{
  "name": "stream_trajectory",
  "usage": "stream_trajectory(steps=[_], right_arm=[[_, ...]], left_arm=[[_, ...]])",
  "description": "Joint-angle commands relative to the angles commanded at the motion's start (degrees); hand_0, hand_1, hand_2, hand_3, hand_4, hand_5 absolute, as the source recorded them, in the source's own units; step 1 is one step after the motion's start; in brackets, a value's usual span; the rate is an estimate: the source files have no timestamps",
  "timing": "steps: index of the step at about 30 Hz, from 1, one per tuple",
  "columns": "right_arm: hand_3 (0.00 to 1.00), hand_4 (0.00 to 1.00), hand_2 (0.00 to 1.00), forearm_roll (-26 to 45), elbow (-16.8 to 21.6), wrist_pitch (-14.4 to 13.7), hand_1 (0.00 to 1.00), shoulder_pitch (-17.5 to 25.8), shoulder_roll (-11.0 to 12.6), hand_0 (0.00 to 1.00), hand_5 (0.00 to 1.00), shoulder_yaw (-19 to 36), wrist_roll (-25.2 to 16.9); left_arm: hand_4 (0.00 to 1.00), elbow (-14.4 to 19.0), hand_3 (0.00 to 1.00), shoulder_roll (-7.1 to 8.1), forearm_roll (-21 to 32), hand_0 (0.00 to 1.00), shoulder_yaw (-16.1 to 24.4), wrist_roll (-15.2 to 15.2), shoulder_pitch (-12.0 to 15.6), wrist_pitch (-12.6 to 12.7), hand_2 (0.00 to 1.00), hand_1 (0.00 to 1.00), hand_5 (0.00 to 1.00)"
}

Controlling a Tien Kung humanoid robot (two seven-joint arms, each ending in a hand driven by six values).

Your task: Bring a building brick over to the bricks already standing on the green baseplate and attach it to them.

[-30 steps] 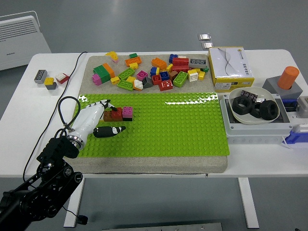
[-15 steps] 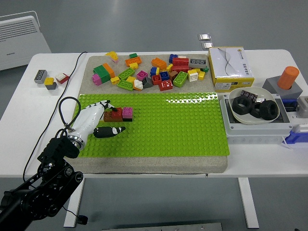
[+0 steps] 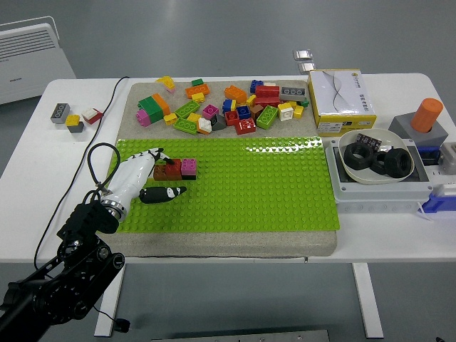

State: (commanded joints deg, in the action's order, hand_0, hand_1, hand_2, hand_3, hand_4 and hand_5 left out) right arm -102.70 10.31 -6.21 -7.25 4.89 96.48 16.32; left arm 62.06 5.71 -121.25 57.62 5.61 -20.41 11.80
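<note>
Left robot hand (image 3: 153, 174) rests on the green baseplate (image 3: 271, 185), fingers open around a brown brick (image 3: 169, 170) touching the red brick (image 3: 189, 167) already standing there. Position is unchanged over the last second; the join appears to be under pressing.

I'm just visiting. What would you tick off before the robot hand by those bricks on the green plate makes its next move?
1. Left robot hand at the standing bricks: ok, it rests on the green baseplate against the brown brick.
2. Brown brick beside the red brick: ok, they touch.
3. Brown brick pressed fully onto the studs: cannot tell, the fingers cover part of it.
4. Hand free of the brick: cannot tell.
5. Spare bricks for later: ok, the loose pile lies behind the baseplate.
6. Right robot hand: not in view.
</note>
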Motion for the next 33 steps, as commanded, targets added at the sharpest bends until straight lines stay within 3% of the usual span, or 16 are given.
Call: stream_trajectory(steps=[33], right_arm=[[0.831,0.942,0.745,-0.5,0.0,0.0,0.542,0.4,-0.2,0.521,0.998,0.6,0.0]], left_arm=[[0.921,-0.4,0.633,0.42,0.1,0.926,-0.7,0.3,0.7,1.2,0.922,0.916,0.425]])
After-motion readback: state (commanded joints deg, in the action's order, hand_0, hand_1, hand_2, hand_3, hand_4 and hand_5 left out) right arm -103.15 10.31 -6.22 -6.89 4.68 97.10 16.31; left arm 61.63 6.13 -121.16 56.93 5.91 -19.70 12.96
